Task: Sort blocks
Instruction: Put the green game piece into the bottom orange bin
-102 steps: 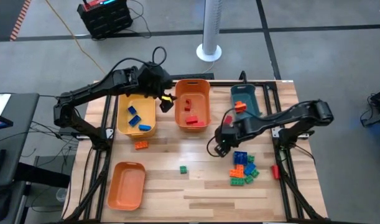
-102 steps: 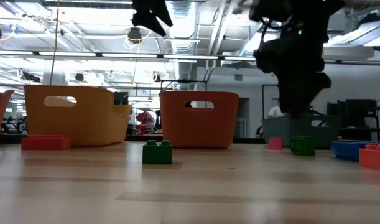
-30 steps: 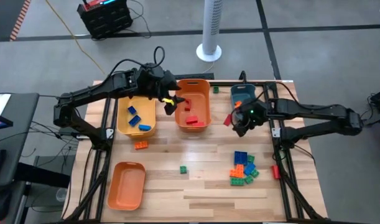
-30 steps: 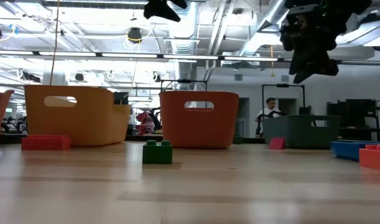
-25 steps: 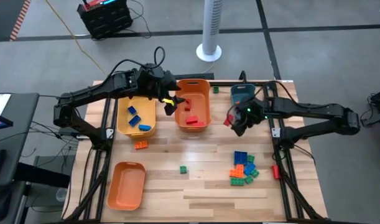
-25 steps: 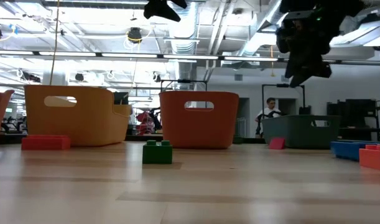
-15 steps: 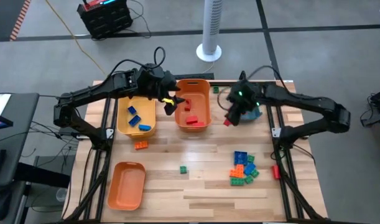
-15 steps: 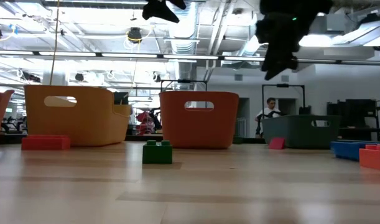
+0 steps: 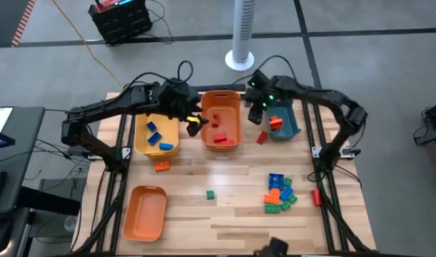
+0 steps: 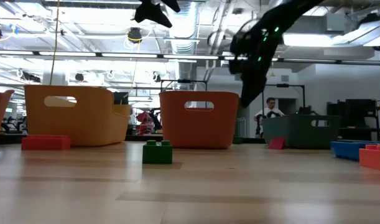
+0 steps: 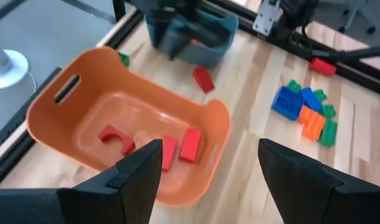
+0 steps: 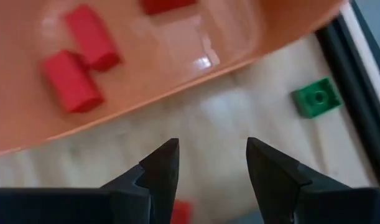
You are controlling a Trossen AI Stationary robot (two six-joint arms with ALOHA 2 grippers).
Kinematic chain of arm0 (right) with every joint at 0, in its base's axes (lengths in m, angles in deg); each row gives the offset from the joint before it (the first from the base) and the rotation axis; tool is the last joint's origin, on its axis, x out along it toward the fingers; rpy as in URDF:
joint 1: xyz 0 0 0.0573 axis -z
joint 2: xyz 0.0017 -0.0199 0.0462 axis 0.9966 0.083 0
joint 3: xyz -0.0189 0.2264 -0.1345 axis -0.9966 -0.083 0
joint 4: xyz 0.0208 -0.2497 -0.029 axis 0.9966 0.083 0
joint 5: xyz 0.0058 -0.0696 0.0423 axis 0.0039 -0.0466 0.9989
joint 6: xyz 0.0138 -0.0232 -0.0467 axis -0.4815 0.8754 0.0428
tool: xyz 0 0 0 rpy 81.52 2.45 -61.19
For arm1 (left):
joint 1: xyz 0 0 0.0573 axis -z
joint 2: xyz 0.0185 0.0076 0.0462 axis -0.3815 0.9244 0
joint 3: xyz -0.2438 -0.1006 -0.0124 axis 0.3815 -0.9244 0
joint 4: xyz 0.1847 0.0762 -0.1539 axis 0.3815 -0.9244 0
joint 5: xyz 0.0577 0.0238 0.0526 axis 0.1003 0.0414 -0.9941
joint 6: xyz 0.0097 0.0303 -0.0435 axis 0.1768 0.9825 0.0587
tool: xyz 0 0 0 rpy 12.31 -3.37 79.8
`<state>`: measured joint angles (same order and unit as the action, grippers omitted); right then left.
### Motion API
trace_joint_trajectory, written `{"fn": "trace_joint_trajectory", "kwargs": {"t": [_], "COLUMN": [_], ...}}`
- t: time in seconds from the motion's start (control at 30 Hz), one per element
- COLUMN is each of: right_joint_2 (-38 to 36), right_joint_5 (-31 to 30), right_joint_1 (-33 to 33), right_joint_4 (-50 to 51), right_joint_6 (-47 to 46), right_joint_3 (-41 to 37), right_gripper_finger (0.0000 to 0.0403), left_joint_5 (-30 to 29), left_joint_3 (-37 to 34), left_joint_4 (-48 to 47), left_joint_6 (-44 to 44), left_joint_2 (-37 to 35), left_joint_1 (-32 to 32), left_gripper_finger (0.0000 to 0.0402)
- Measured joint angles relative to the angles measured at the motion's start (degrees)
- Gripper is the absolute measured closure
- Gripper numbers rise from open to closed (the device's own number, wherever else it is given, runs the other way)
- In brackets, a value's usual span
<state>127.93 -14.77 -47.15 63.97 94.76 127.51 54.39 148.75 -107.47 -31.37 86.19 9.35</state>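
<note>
1. Right end effector point(image 9: 257, 108): we log it as moved. It has swung from the pile point(image 9: 278, 193) at 4 o'clock, past the teal bin point(image 9: 290, 130) at 1 o'clock, into the gap between that bin and the orange bin point(image 9: 221, 93) at 12 o'clock. Its jaws are spread slightly narrower than a second ago, with nothing between them.
2. Left end effector point(image 9: 194, 123): moved slightly, at 11 o'clock by the orange bin's rim, spread and empty.
3. Blocks, binned: red ones point(image 11: 180, 146) in the orange bin, blue ones point(image 9: 155, 135) in the yellow bin point(image 9: 140, 144), an orange one point(image 9: 275, 123) in the teal bin.
4. Blocks, loose on the desk: a red one point(image 9: 262, 137) at 1 o'clock and a green one point(image 12: 315, 98) near the right end effector.
5. Our reading: one delivery looks finished. That green block seems the likely next pick, and the pile is still largely unsorted.
</note>
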Motion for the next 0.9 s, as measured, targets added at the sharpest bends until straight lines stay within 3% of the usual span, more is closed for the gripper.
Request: {"fn": "trace_joint_trajectory", "kwargs": {"t": [0.27, 0.5, 0.67, 0.9], "right_joint_2": [12.10, 19.49, 22.01, 22.11], "right_joint_5": [-0.21, -3.59, -5.53, -5.73], "right_joint_1": [6.99, 7.27, 7.81, 9.05], "right_joint_4": [0.59, 2.97, 3.28, 0.87], "right_joint_6": [6.44, 10.86, 13.18, 16.17], "right_joint_3": [9.18, 16.81, 18.75, 18.75], "right_gripper_finger": [0.0202, 0.0202, 0.0202, 0.0202], "left_joint_5": [0.02, -0.03, -1.01, -7.64], "left_joint_3": [0.00, 0.00, 0.00, 0.00], "left_joint_4": [-4.63, -9.34, -9.60, -9.72], "left_joint_6": [-3.34, -4.03, -4.84, -7.26], "left_joint_2": [0.00, -0.30, -2.97, -9.34], "left_joint_1": [2.01, 3.77, 4.46, 4.45], "left_gripper_finger": [0.0143, 0.0143, 0.0143, 0.0143]}}
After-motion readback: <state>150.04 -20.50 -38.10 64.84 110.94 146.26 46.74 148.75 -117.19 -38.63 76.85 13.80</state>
